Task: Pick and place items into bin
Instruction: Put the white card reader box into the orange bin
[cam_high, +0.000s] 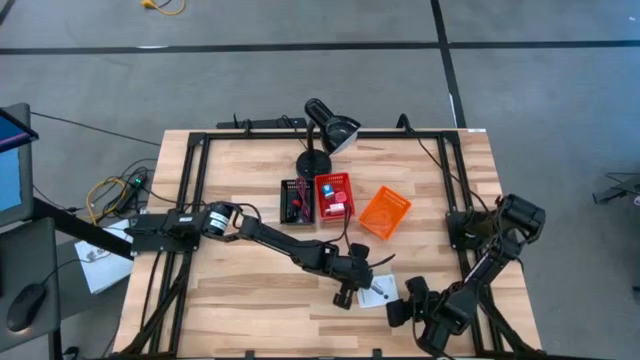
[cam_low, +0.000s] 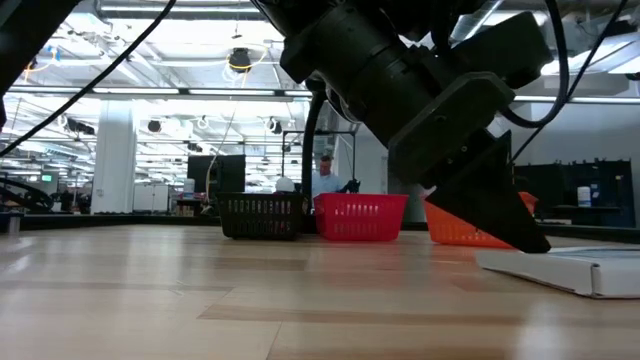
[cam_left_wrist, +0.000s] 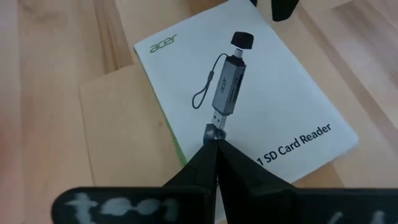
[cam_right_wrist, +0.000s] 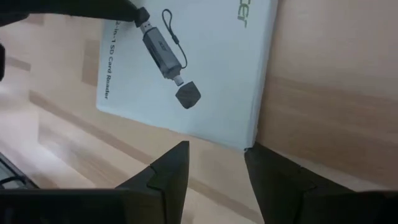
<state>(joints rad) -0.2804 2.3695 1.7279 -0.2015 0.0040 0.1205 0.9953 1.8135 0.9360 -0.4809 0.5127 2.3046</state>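
Note:
A flat white box printed "SD Card Reader", with a picture of a grey stick reader, lies on the table (cam_high: 378, 293) (cam_low: 560, 270) (cam_left_wrist: 273, 99) (cam_right_wrist: 211, 74) near the near edge. My left gripper (cam_high: 347, 295) (cam_left_wrist: 214, 135) (cam_low: 532, 240) is shut, with its tips down on the box's top face. My right gripper (cam_high: 404, 302) (cam_right_wrist: 217, 168) is open and low, just off the box's right-hand edge, and touches nothing. The other small items sit in the red and black baskets. My left gripper has its shut fingertips (cam_left_wrist: 213, 132) on the printed top face of the white box (cam_left_wrist: 236, 134), at the pictured reader's plug end. It comes slanting down from the table's left side. The box lies flat on the table.
A black basket (cam_high: 297, 200), the red basket and a tilted orange basket (cam_high: 384, 212) stand mid-table, seen beyond in the low view (cam_low: 262, 215) (cam_low: 360, 217) (cam_low: 462, 228). A black desk lamp (cam_high: 325, 130) stands at the far edge. Black frame rails run along both table sides.

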